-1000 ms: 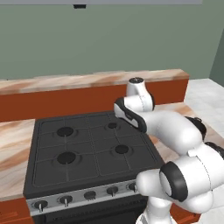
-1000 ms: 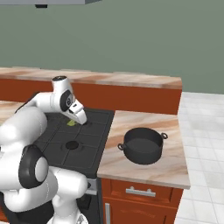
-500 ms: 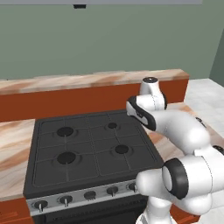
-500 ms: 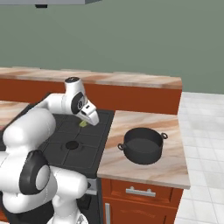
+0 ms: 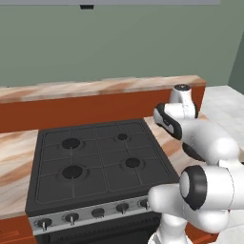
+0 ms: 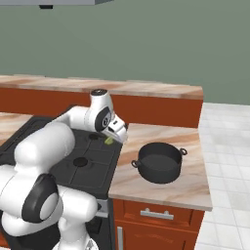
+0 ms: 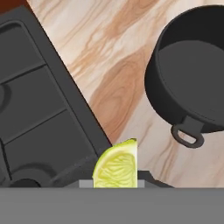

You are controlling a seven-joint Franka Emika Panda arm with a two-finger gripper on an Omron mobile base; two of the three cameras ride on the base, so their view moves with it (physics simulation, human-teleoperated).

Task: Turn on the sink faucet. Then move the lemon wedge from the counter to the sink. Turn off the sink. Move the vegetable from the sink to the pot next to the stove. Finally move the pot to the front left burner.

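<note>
Carrying the wedge toward the pot

The gripper [image 6: 113, 138] is pinching the lemon wedge [image 7: 116, 166] above the stove [image 5: 95, 164] edge, short of the pot [image 6: 158, 162]. Releasing now risks dropping it on the counter [image 6: 161, 188] instead.

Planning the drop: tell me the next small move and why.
Probably carry the wedge on toward the pot before releasing. The hand grips it over the stove's right edge, and the pot stands apart on the counter, empty.
</note>
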